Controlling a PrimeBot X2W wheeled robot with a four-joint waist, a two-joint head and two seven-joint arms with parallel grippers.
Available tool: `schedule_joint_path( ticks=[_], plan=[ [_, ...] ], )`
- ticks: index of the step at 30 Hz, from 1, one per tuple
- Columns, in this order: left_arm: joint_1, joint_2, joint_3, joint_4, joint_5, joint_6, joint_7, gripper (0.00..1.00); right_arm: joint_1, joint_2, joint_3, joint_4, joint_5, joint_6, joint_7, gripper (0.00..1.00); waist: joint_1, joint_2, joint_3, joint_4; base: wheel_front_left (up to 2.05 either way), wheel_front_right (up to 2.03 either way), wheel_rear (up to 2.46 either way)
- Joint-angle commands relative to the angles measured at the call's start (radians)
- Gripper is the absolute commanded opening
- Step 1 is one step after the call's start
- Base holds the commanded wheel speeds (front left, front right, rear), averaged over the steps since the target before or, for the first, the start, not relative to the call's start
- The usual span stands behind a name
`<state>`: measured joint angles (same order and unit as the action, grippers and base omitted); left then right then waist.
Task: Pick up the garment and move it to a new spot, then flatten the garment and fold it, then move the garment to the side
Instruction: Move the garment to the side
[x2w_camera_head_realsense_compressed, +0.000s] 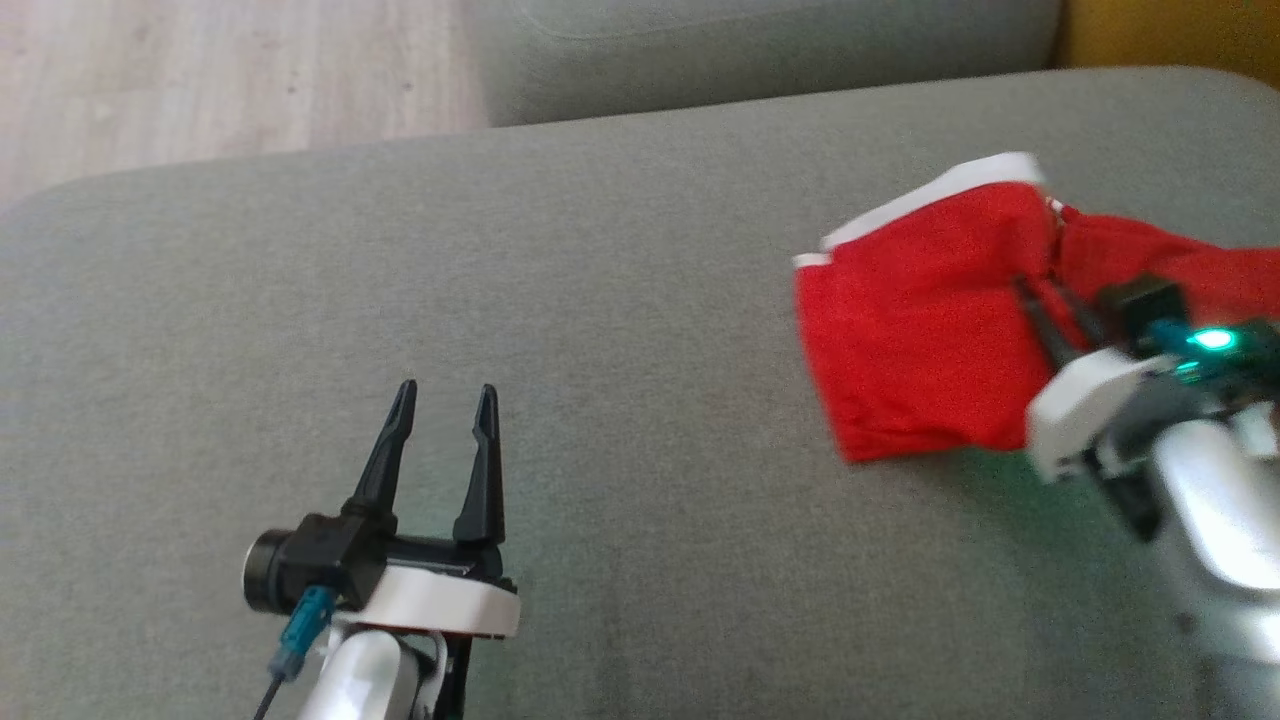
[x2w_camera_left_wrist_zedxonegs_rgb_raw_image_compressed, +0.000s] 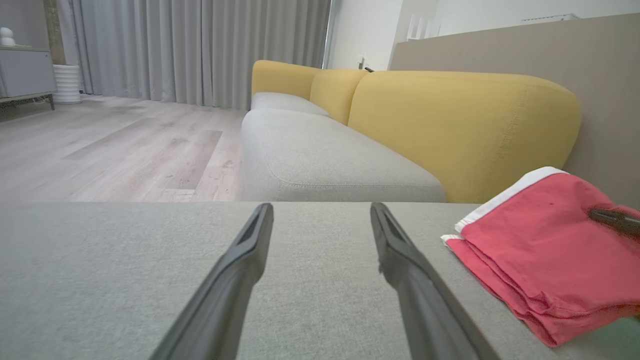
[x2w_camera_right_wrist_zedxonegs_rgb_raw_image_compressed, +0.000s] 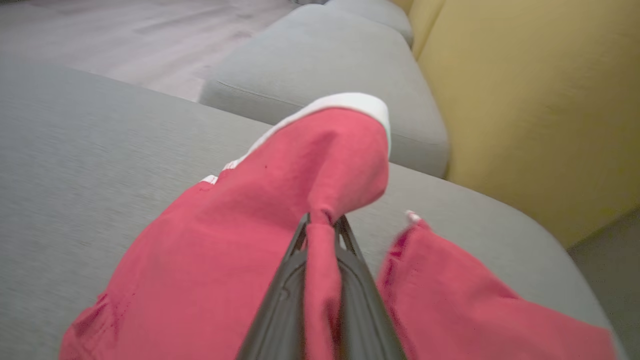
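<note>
Pinch of red garment (x2w_camera_right_wrist_zedxonegs_rgb_raw_image_compressed: 225, 235) in right end effector (x2w_camera_right_wrist_zedxonegs_rgb_raw_image_compressed: 322, 223) — plain in its wrist view; left end effector (x2w_camera_head_realsense_compressed: 446, 392) spread wide.

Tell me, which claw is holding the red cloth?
The right claw: it is pinched shut on a bunch of the red cloth. The left claw stands open above the bare grey cushion, holding nothing.

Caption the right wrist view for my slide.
The right gripper shut on a fold of the red garment on the grey cushion.

Grey sofa (x2w_camera_head_realsense_compressed: 600, 300), yellow backrest (x2w_camera_left_wrist_zedxonegs_rgb_raw_image_compressed: 465, 130), wooden floor (x2w_camera_head_realsense_compressed: 200, 80)
</note>
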<state>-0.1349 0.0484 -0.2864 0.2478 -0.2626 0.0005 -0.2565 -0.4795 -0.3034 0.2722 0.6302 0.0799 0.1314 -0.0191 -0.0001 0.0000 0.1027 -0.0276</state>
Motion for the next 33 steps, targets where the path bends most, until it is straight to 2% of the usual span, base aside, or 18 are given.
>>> schedule_joint_path(
  ticks=[1,6,10,11,16,22,25,32,33],
  plan=[
    [-0.026,0.002,0.037,-0.038,0.008,0.005,-0.005,1.0,-0.01,-0.048,0.011,-0.067,0.017,-0.001,0.021,0.0,0.0001,0.0,0.021,-0.021,0.0,0.0,0.0],
    [-0.051,0.002,0.042,-0.046,0.011,-0.002,-0.005,1.0,0.003,-0.21,-0.008,-0.194,0.062,-0.001,0.113,0.0,0.0001,0.0,0.071,-0.041,0.0,0.0,0.0],
    [-0.073,0.002,0.035,-0.042,0.011,-0.011,-0.005,1.0,0.005,-0.317,-0.049,-0.22,0.068,-0.001,0.166,0.0,0.0001,0.0,0.109,-0.037,0.0,0.0,0.0],
    [-0.073,0.002,0.035,-0.042,0.011,-0.011,-0.005,1.0,0.005,-0.317,-0.049,-0.22,0.068,-0.001,0.166,0.0,0.0001,0.0,0.109,-0.037,0.0,0.0,0.0],
    [-0.094,0.002,0.039,-0.038,0.013,-0.017,-0.005,1.0,0.004,-0.395,-0.098,-0.184,0.062,-0.001,0.202,0.0,0.0001,0.0,0.146,-0.03,0.0,0.0,0.0],
    [-0.119,0.002,0.049,-0.037,0.021,-0.028,-0.005,1.0,-0.006,-0.433,-0.152,-0.111,-0.012,-0.001,0.216,0.0,0.0001,0.0,0.184,-0.017,0.0,0.0,0.0],
    [-0.13,0.002,0.056,-0.038,0.028,-0.033,-0.005,1.0,-0.013,-0.426,-0.194,-0.07,-0.069,-0.001,0.211,0.0,0.0001,0.0,0.208,-0.012,0.0,0.0,0.0],
    [-0.136,0.002,0.067,-0.034,0.036,-0.041,-0.005,1.0,-0.022,-0.376,-0.272,-0.052,-0.122,-0.001,0.194,0.0,0.0001,0.0,0.225,-0.01,0.0,0.0,0.0],
    [-0.136,0.002,0.069,-0.033,0.036,-0.041,-0.005,1.0,-0.023,-0.365,-0.282,-0.056,-0.129,-0.001,0.192,0.49,0.0001,0.0,0.224,-0.01,0.0,0.0,0.0]
  ],
)
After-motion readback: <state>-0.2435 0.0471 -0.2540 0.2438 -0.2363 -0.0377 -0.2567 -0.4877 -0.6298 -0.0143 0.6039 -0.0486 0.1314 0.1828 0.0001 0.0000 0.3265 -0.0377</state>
